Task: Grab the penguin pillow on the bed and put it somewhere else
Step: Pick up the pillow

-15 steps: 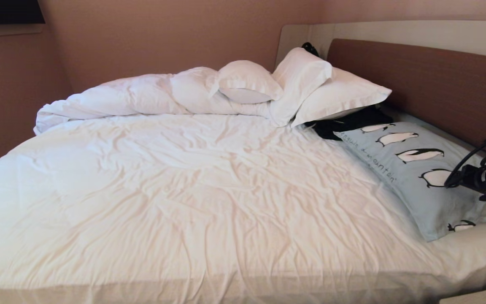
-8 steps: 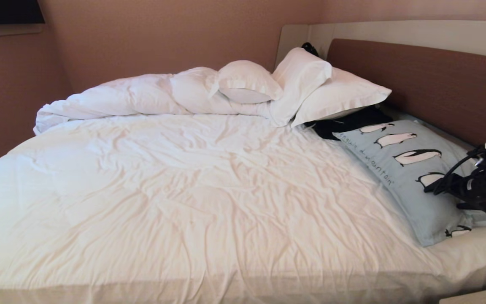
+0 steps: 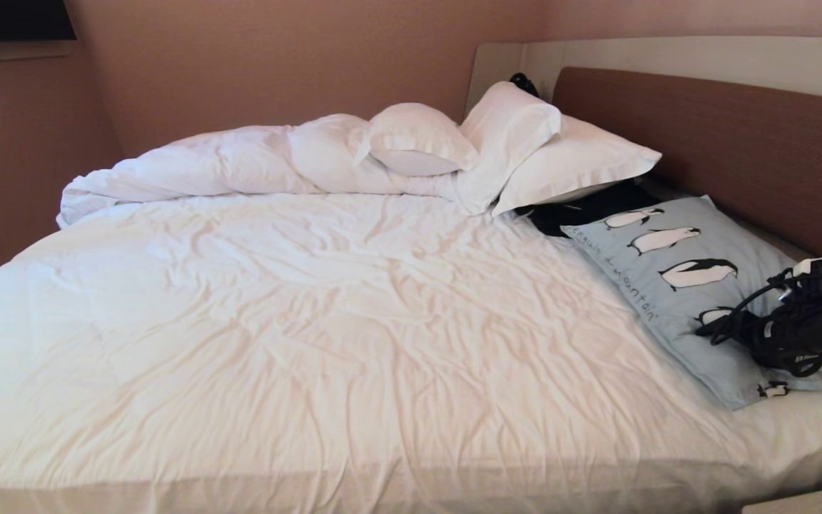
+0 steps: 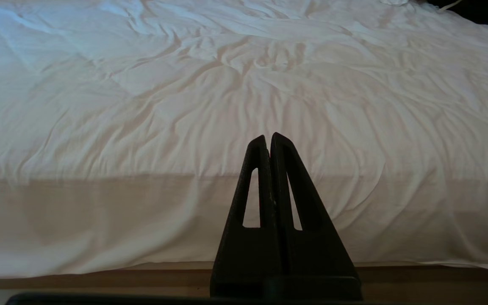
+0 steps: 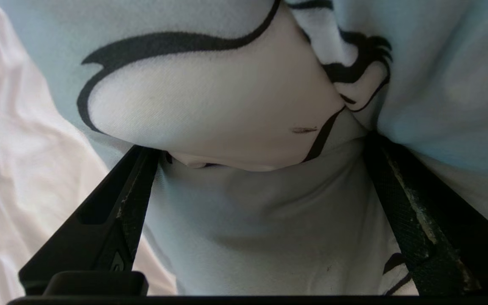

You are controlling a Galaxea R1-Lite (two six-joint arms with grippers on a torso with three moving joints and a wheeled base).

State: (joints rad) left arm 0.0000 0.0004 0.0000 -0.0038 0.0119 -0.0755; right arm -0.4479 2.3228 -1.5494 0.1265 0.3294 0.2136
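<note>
A: Bed (image 3: 325,314) first: sheet wrinkled, penguin pillow (image 3: 675,278) lying at its right side by the headboard (image 3: 711,135), not lifted.

B: So nothing is moved yet?

A: Nothing. Right gripper (image 5: 261,156) is pressed into the pillow, jaws wide apart with fabric bulging between them, not clamped. Closing, lifting and carrying remain. Left gripper (image 4: 269,140) hangs closed and empty at the bed's near side.

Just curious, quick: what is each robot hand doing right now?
Left gripper: shut, empty, by the bed's edge.
Right gripper: open, pressed into the penguin pillow.
</note>
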